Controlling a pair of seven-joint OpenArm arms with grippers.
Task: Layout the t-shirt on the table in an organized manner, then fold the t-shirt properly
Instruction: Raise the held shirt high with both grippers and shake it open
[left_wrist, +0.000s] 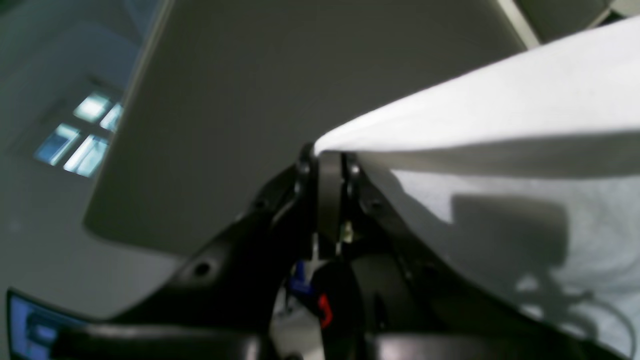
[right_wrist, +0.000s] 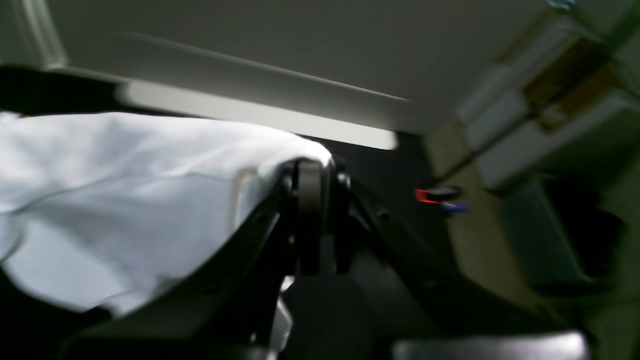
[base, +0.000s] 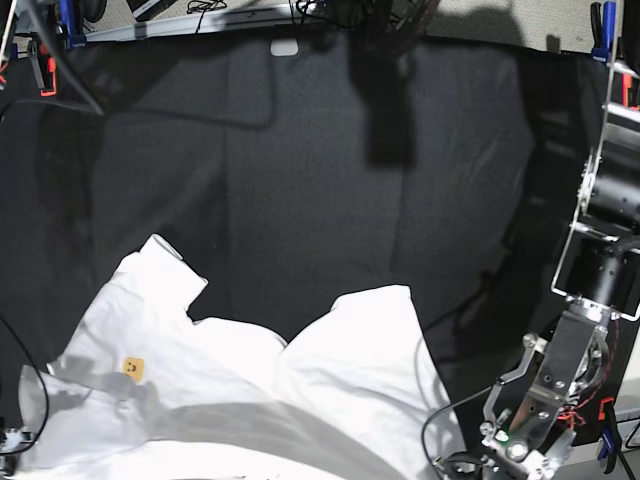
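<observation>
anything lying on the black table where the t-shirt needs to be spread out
Nothing visible does: the table beyond the t-shirt shows only bare black cloth, with clamps at its edges. Both pincers are already shut on the shirt.

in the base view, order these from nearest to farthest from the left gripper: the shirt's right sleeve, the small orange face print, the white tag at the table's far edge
The left gripper sits out of frame at the bottom left of the base view, below its arm.
1. Orange face print, lower left, nearest.
2. Right sleeve of the t-shirt, centre.
3. White tag, top edge of the table, farthest.
</observation>
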